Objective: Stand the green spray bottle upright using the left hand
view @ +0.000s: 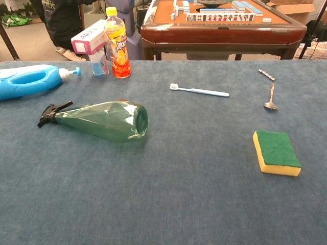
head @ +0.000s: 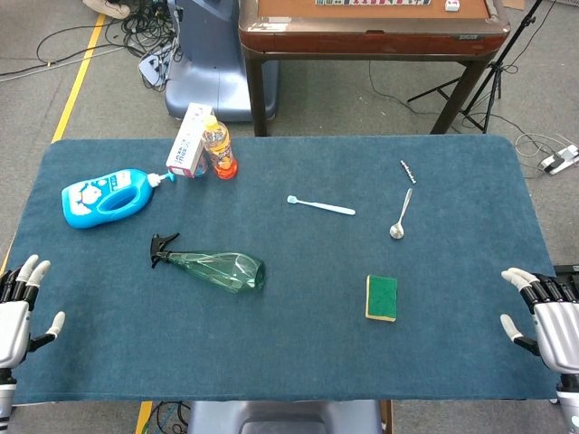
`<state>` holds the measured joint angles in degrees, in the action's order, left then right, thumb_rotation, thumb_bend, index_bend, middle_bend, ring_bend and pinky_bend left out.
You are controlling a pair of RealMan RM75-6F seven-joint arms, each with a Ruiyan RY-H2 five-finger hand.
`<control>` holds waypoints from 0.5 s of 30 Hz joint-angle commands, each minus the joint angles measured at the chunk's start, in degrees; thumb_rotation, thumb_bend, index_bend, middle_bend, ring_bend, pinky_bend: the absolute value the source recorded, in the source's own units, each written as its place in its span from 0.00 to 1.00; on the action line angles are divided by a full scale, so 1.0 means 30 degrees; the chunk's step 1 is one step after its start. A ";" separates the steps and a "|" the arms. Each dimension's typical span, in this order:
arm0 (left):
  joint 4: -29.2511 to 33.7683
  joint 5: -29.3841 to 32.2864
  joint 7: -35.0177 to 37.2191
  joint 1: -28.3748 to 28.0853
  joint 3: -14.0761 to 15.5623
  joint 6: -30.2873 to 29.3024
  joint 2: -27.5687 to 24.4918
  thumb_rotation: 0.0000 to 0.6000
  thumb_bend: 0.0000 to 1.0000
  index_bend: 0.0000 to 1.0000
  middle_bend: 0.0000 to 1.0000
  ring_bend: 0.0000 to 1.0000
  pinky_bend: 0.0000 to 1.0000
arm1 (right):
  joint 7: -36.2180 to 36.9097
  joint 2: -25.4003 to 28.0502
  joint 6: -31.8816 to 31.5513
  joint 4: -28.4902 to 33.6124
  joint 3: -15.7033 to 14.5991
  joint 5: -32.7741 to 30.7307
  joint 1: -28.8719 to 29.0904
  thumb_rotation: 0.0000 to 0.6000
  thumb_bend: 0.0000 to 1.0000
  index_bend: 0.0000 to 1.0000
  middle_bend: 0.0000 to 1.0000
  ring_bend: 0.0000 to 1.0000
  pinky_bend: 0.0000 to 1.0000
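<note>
So the green spray bottle point(head: 211, 267) is flat on its side, ahead of my left hand point(head: 15, 309) and off toward the middle of the table point(head: 298, 362), not touching anything. Its long axis runs crossways in front of me: the black trigger head point(head: 163, 249) is the end nearer my left hand, and the fat base points away toward my right. My left hand is clearly the closer one; my right hand point(head: 547, 312) sits at the opposite edge, well apart from the bottle.

Both hands are holding nothing, fingers spread loosely apart, parked at the near corners.

My guess is I'll have to reach forward and inward, wrap around the body and swing the base down.

The head view is the only one showing my hands at all. The chest view has neither, but it gives me a low side look at the bottle, so I can see the round bottom point(view: 141, 121) facing out and the taper toward the nozzle.
</note>
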<state>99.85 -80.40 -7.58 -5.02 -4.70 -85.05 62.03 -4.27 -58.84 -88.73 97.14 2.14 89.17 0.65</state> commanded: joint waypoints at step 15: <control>-0.0069 -0.0260 0.0744 -0.0422 -0.0088 0.0562 -0.0400 1.00 0.37 0.00 0.00 0.00 0.00 | 0.0016 0.0017 0.0143 -0.0042 0.0065 -0.0035 0.0099 1.00 0.30 0.23 0.24 0.19 0.23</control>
<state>99.53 -80.63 -5.76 -6.00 -4.92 -83.49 61.19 -4.21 -58.80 -88.32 97.01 2.31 89.08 0.93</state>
